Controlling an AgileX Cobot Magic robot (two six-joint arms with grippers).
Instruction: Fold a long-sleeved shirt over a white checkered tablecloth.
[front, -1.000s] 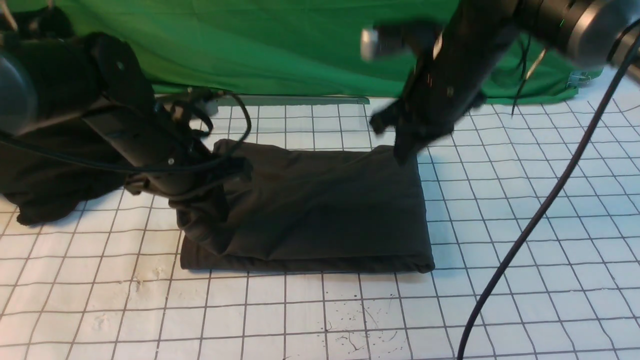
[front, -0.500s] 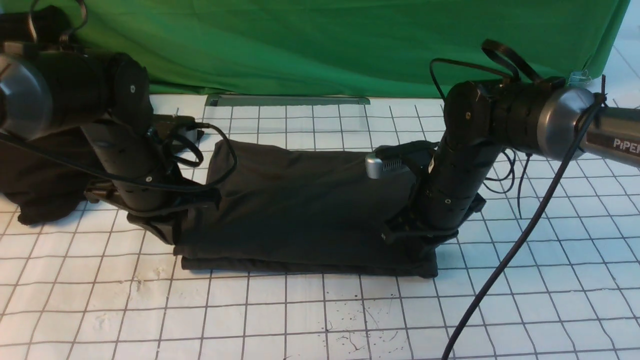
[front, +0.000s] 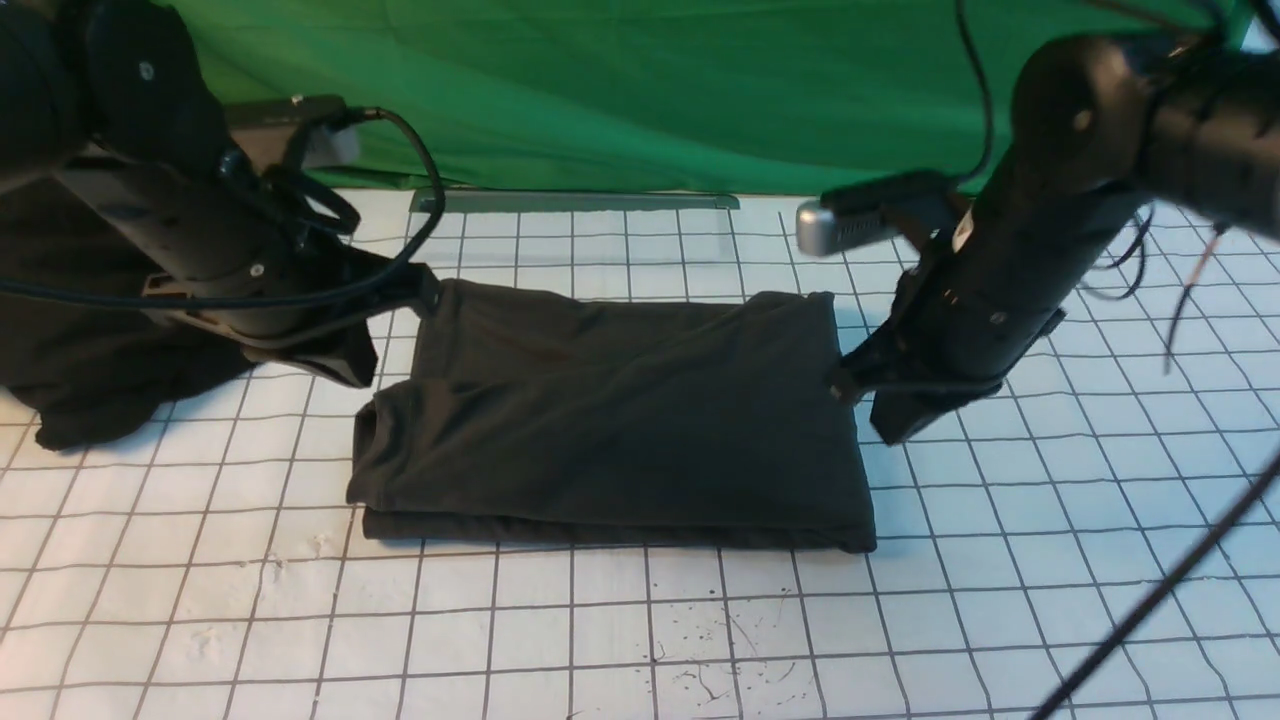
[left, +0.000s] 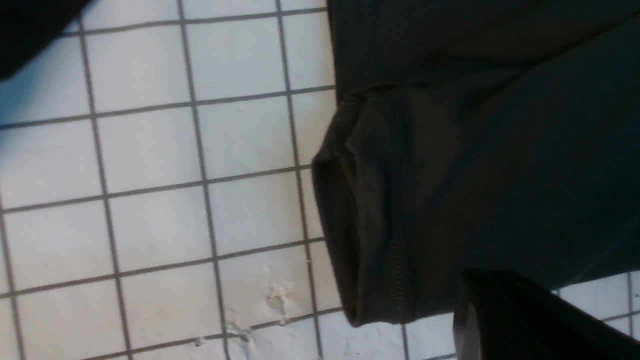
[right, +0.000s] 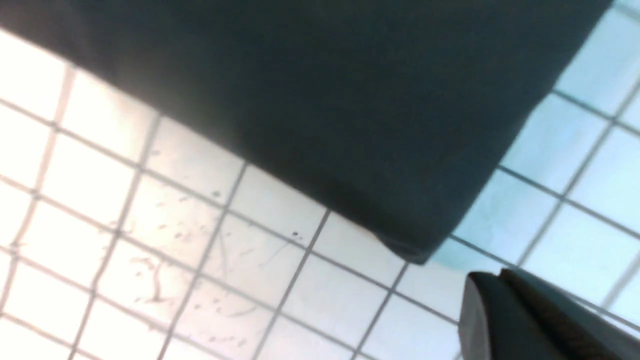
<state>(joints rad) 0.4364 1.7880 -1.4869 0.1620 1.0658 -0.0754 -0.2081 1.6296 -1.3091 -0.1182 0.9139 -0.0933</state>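
Shirt dark brown-grey, folded into layered rectangle on checkered tablecloth. Left gripper at 9 o'clock, right gripper at 3; neither holds cloth, jaw gap can't tell.

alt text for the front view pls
A dark shirt lies folded into a rectangle on a white checkered tablecloth. A black robot arm hangs at each side of it, holding nothing. Green cloth hangs behind.

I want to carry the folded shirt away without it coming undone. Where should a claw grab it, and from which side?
Probably the thick layered edge at the left end of the long-sleeved shirt, where the rolled hem stands a little proud of the white checkered tablecloth. Come in low from the left so one finger slips under all layers; the flat top offers nothing to pinch.
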